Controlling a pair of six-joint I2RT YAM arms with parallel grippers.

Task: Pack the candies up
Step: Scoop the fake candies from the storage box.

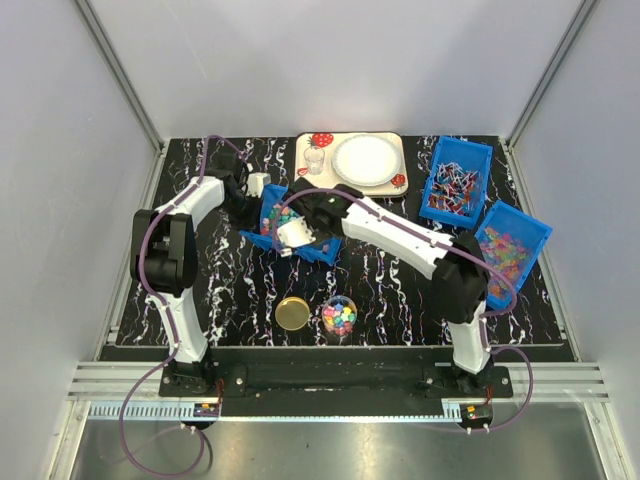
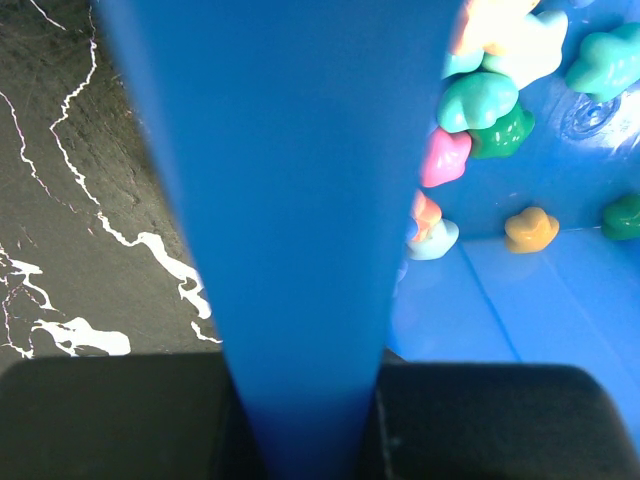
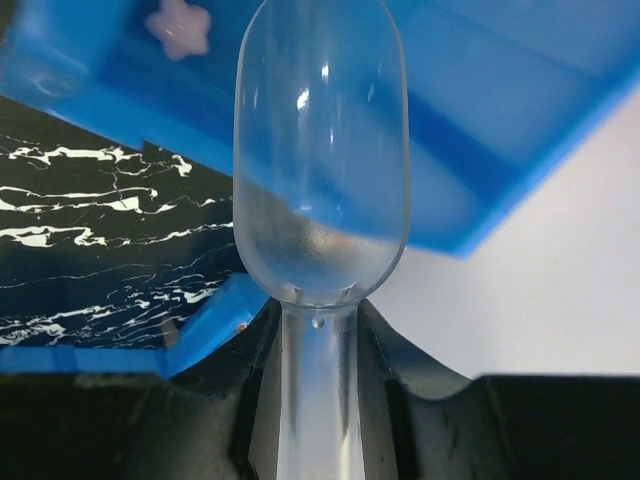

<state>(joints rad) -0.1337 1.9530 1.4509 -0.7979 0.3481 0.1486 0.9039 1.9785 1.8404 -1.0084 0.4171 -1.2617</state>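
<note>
Bin [image 2: 290,200] at our left gripper [image 2: 305,405]: blue
Candies [image 2: 480,100] beside it: pink, green, orange
Table [image 2: 80,200]: black, white veins

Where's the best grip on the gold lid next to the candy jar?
Likely its rim, from straight above: the gold lid lies flat on the table, round and low, so only opposite edges offer purchase. Grip across its near and far edges, since the jar stands close on its right.
</note>
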